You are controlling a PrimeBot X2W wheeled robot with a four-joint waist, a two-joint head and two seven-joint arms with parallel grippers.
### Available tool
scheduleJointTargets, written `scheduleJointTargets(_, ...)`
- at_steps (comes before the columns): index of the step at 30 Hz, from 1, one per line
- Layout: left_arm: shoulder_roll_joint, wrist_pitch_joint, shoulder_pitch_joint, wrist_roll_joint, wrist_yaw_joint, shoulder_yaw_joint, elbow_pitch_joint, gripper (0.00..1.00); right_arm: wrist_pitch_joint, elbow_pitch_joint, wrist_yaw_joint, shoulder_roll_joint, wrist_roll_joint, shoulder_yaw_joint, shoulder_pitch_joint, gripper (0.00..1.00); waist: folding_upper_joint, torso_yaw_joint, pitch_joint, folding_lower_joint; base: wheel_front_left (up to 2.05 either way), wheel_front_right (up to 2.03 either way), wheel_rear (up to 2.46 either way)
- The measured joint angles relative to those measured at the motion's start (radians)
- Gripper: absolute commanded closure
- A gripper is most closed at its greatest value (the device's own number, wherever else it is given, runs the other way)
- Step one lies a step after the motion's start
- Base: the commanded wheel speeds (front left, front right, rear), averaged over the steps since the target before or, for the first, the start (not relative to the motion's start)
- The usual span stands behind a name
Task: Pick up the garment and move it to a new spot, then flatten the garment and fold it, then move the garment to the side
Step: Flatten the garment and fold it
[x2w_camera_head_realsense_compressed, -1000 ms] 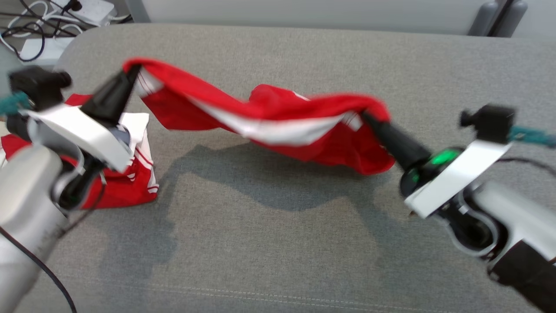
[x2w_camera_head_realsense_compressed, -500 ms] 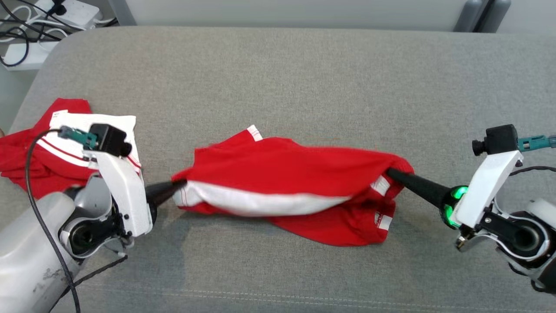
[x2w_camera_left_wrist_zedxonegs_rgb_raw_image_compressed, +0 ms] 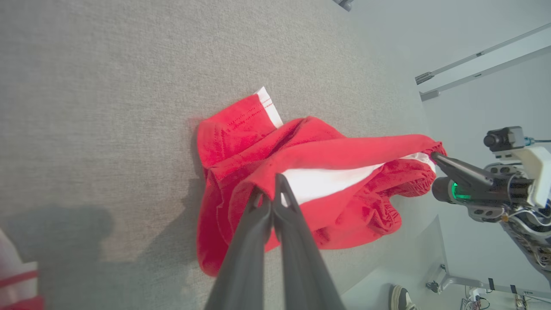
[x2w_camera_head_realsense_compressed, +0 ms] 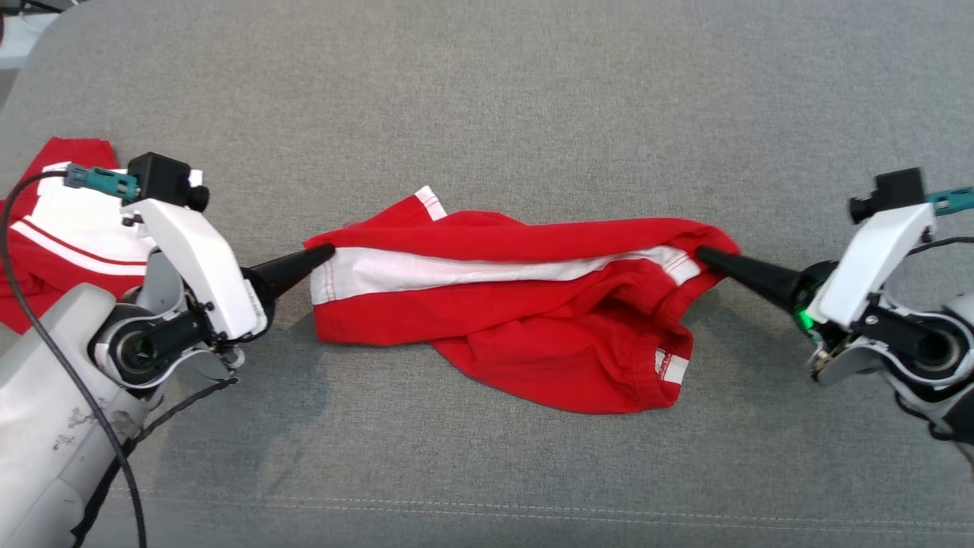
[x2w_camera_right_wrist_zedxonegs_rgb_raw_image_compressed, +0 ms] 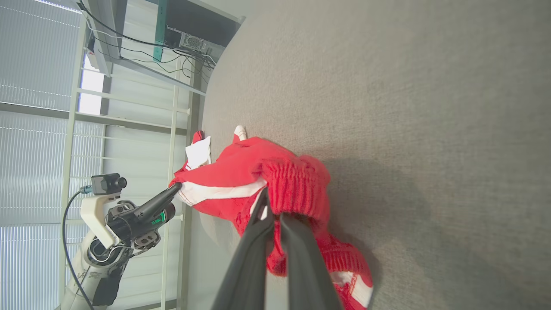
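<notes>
Spread sideways across the middle of the grey cushion: the red garment, with a white band along its upper edge and a rumpled bulk sagging toward the near right. Pinched at the left end by the left gripper, dark fingers pressed together on the corner of the white band, pointing right and slightly up in the head view. Pinched at the opposite end by the right gripper, fingers likewise clamped tight on the ribbed waistband, pointing left. Drawn fairly taut along the top edge between the two tips, with the lower cloth in folds on the cushion. Seen from the left wrist, bunched directly around and beyond the fingertips, with the other claw gripping at the far end. Off to the far left, partly behind the left arm and well apart from the held piece: a second red and white garment
</notes>
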Motion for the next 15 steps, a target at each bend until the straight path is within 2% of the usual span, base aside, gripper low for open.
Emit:
scheduleJointTargets(3, -0.027, -0.004, 0.002, -0.019, 0.000, 0.001, 0.002, 1.00, 0.033, 0.015, 0.000, 0.038, 0.001, 0.017, 0.004, 1.00, 0.0000, -0.005, 0.019, 0.0000, 0.00, 0.00, 0.00)
scheduleJointTargets(4, -0.032, -0.008, 0.003, -0.021, 0.000, 0.002, 0.001, 1.00, 0.036, 0.025, 0.000, 0.043, -0.011, 0.025, 0.005, 0.80, 0.0000, -0.006, 0.025, 0.0000, 0.00, 0.00, 0.00)
scheduleJointTargets(5, -0.036, -0.020, 0.004, -0.021, 0.000, 0.005, 0.000, 1.00, 0.036, 0.034, 0.000, 0.046, -0.022, 0.029, 0.007, 0.53, 0.0000, -0.008, 0.030, 0.0000, 0.00, 0.00, 0.00)
scheduleJointTargets(6, -0.042, -0.040, 0.005, -0.021, 0.000, 0.011, -0.002, 1.00, 0.035, 0.038, 0.000, 0.049, -0.030, 0.029, 0.012, 0.00, 0.0000, -0.009, 0.036, 0.0000, 0.00, 0.00, 0.00)
scheduleJointTargets(7, -0.048, -0.087, 0.005, -0.008, 0.000, 0.023, -0.006, 0.75, 0.031, 0.040, 0.000, 0.055, -0.037, 0.020, 0.013, 0.00, 0.0000, -0.012, 0.044, 0.0000, 0.00, 0.00, 0.00)
scheduleJointTargets(8, -0.048, -0.108, 0.005, 0.008, 0.000, 0.026, -0.007, 0.00, 0.021, 0.040, 0.000, 0.059, -0.042, 0.009, 0.013, 0.00, 0.0000, -0.014, 0.047, 0.0000, 0.00, 0.00, 0.00)
scheduleJointTargets(15, -0.045, -0.197, 0.008, 0.033, 0.000, 0.036, -0.035, 0.00, -0.021, 0.016, 0.000, 0.071, -0.035, -0.087, 0.048, 0.00, 0.0000, -0.022, 0.044, -0.0001, 0.00, 0.00, 0.00)
